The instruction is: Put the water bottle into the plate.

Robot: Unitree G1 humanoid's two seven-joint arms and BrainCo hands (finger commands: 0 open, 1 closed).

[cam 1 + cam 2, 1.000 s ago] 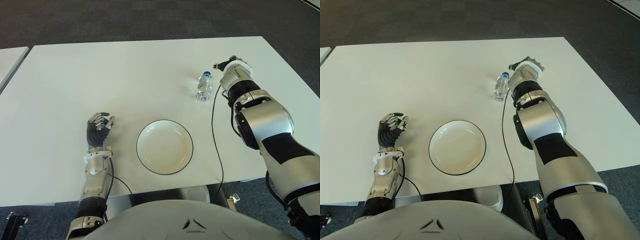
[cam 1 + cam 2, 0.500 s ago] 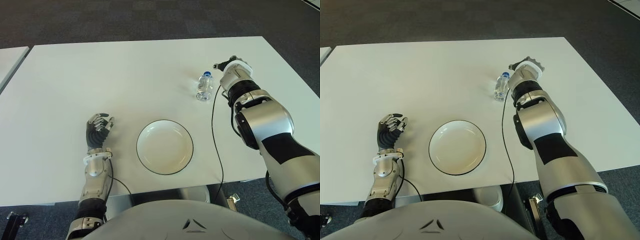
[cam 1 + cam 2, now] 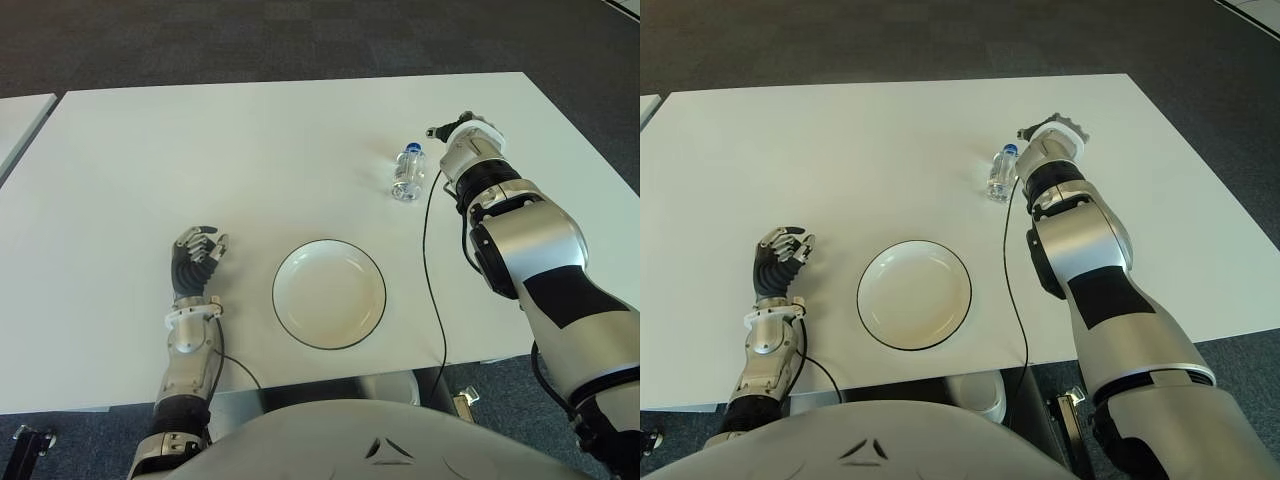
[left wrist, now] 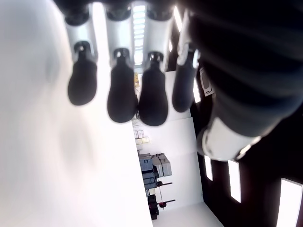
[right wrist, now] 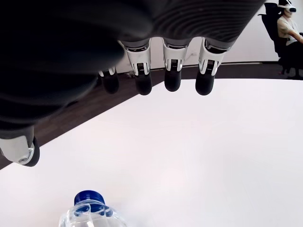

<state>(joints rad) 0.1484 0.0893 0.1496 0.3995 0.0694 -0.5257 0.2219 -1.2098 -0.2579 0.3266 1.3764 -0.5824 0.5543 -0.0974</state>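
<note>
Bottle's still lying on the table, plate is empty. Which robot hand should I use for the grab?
Right. The right robot hand shows just beside the water bottle lying on its side, fingers open and empty. The left robot hand is across the plate from it, on the table's near left.

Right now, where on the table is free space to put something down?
Bare table spans the far left, beyond the left hand. The plate is empty, with a clear strip between it and the water bottle. It is crowded only at the bottle, where the right hand hovers open.
</note>
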